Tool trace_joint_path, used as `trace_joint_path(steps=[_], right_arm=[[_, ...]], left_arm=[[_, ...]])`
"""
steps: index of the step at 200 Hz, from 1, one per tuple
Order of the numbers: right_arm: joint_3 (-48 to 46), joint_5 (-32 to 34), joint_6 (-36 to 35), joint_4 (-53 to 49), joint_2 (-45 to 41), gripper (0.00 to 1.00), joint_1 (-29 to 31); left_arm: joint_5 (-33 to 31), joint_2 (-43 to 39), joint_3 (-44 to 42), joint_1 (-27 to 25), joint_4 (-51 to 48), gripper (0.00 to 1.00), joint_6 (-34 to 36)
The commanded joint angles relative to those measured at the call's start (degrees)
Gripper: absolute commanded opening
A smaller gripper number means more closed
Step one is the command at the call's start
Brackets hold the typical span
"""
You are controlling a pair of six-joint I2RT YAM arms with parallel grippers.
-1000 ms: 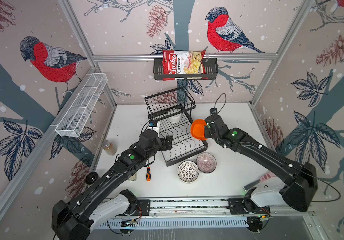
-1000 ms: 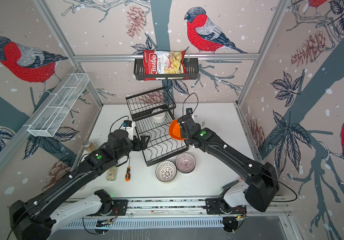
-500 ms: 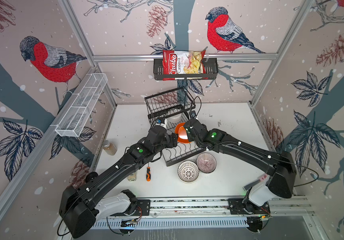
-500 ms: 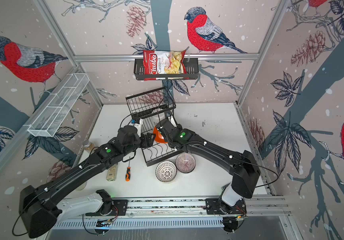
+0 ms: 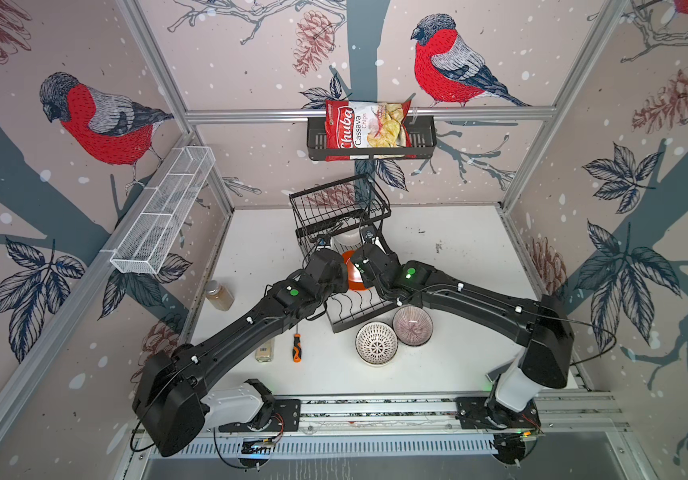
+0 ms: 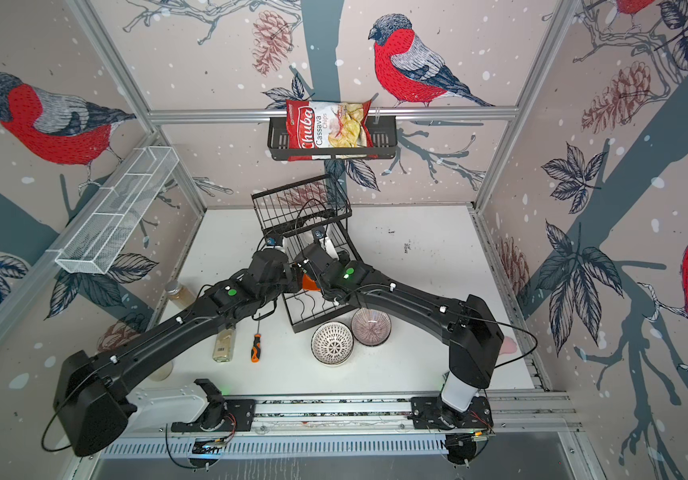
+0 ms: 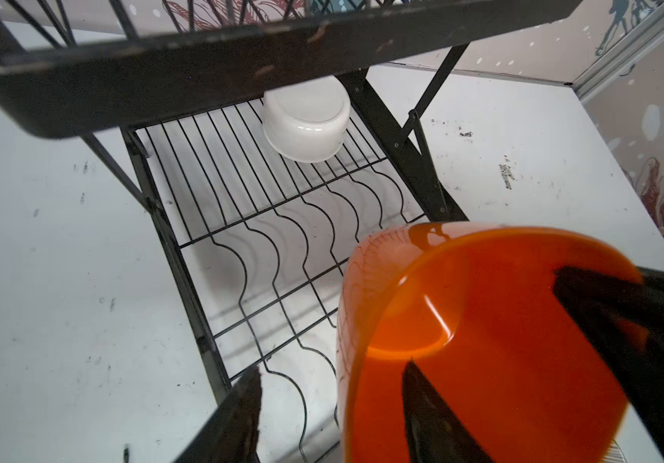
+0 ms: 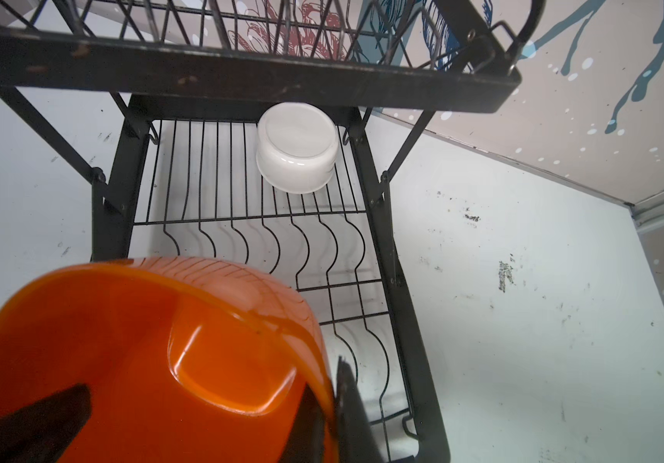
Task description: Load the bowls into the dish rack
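1. In both top views the orange bowl point(image 5: 352, 274) hangs between both wrists over the dish rack point(image 5: 355, 311)'s lower tier. Two patterned bowls point(image 5: 376, 343) sit on the bench point(image 5: 458, 249).
2. Left wrist: the left gripper point(image 7: 328, 373) stands open astride the bowl's wall.
3. Right wrist: the right gripper point(image 8: 324, 385) clamps the rim, and a white bowl point(image 8: 298, 152) lies upturned behind.

Wallpaper of red-breasted bullfinches point(image 5: 446, 62), pine cones point(image 5: 313, 41) and dark leaves point(image 5: 620, 176) covered the back and side walls of the enclosure, which was framed in aluminium bars point(image 5: 251, 115). A black slotted shelf basket point(image 5: 421, 137) holding a bag of Chuba cassava chips point(image 5: 363, 124) hung from the back crossbar. A long white mesh tray point(image 5: 163, 212) was fixed along the wall at the left of both top views. The white tabletop point(image 5: 458, 232) was evenly lit, scuffed and flecked with dark marks point(image 5: 438, 247). An aluminium rail point(image 5: 375, 409) ran along its front edge.
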Motion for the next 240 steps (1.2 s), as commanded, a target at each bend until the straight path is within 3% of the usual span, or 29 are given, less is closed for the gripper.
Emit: trace_joint_path(steps=[1,91,124,157,208,240], right_arm=[[0.4,2.0,-0.1,3.8,0.2,0.00,0.4],[-0.8,0.9,1.2,7.2,0.3,0.00,1.7],[-1.0,-1.2,1.3,8.0,0.6,0.00,1.7],[-1.2,-2.5,1.0,8.8,0.8,0.00,1.7],[-2.7,-6.2,-1.3,10.7,-1.0,0.21,1.4],[-5.2,-13.8,-5.2,12.8,-4.4,0.41,0.9]], left_arm=[[-2.8,0.9,0.4,0.1,-0.6,0.51,-0.8],[-4.8,2.2,-0.9,0.5,2.2,0.20,-2.1],[-2.5,1.8,-2.0,1.3,4.4,0.00,-1.9],[1.0,1.4,-3.4,2.7,6.8,0.00,-2.1],[5.8,-1.1,-6.4,6.5,9.9,0.00,-2.0],[6.2,-2.6,-6.6,7.9,8.9,0.00,-0.6]])
